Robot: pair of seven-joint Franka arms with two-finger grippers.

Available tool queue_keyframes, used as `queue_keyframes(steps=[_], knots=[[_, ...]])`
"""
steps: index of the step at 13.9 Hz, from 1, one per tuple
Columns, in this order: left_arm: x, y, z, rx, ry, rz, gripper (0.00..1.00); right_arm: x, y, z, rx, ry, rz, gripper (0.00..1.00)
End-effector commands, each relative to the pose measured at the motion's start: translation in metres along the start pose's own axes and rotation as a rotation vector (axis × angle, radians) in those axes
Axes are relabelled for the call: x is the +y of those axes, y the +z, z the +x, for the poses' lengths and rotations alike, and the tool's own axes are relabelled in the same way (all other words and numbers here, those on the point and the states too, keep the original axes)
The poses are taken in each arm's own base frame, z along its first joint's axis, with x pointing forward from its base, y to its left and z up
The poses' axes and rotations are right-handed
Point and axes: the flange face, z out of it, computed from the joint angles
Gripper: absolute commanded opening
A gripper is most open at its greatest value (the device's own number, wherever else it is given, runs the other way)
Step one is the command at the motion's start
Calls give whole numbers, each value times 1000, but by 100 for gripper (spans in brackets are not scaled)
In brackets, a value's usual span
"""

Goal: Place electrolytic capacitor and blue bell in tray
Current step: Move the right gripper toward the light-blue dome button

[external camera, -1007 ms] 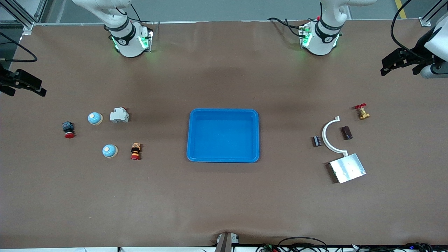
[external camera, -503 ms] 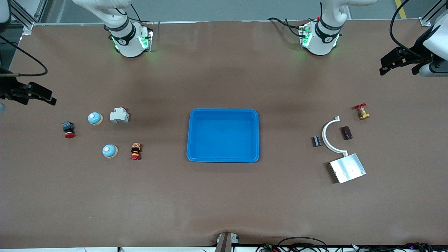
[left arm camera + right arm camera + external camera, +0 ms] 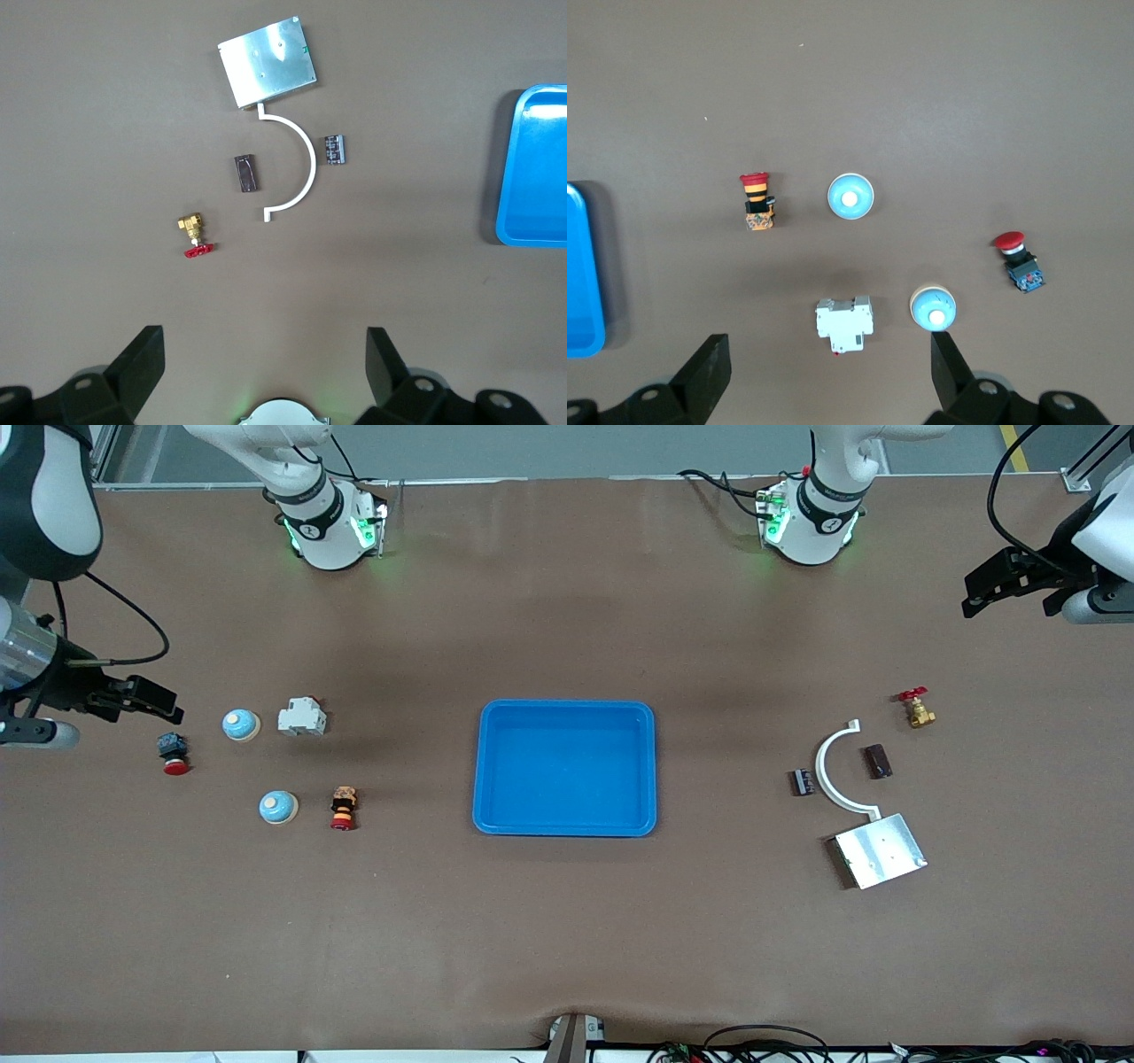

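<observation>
The bright blue tray [image 3: 567, 769] lies mid-table with nothing in it. Two blue bells sit toward the right arm's end, one [image 3: 240, 724] farther from the camera, one [image 3: 277, 807] nearer. The dark cylindrical electrolytic capacitor [image 3: 878, 761] lies toward the left arm's end just outside a white arc. My right gripper [image 3: 159, 701] is open, empty and hovers by the farther bell; the right wrist view shows both bells [image 3: 933, 308] [image 3: 850, 195]. My left gripper [image 3: 1010, 598] is open, empty, and waits high at its table end; its wrist view shows the capacitor [image 3: 246, 173].
A white circuit breaker [image 3: 302, 716], a red button on a black body [image 3: 174, 753] and an orange-red button [image 3: 343, 807] lie near the bells. A white arc [image 3: 820, 766], black component [image 3: 802, 782], brass valve [image 3: 916, 708] and metal plate [image 3: 880, 851] surround the capacitor.
My right arm has swung in from the table's end toward the bells, its gripper now beside the red button. My left arm has barely moved. Nothing on the table has shifted.
</observation>
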Motion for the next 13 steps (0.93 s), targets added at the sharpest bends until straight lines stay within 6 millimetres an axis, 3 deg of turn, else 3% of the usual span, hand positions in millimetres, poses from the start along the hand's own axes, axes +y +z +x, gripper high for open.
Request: queue_keyframes(steps=[1, 5, 11, 13], knots=[[-1, -3, 2, -1, 9, -12, 100, 0, -1, -1, 13, -11, 15, 100], [-6, -2, 2, -3, 0, -12, 100, 1, 5, -1, 16, -8, 14, 100], [-9, 3, 5, -12, -8, -9, 100, 6, 61, 0, 56, 4, 8, 100], [-11, 14, 13, -35, -12, -9, 100, 6, 81, 5, 49, 6, 9, 100]])
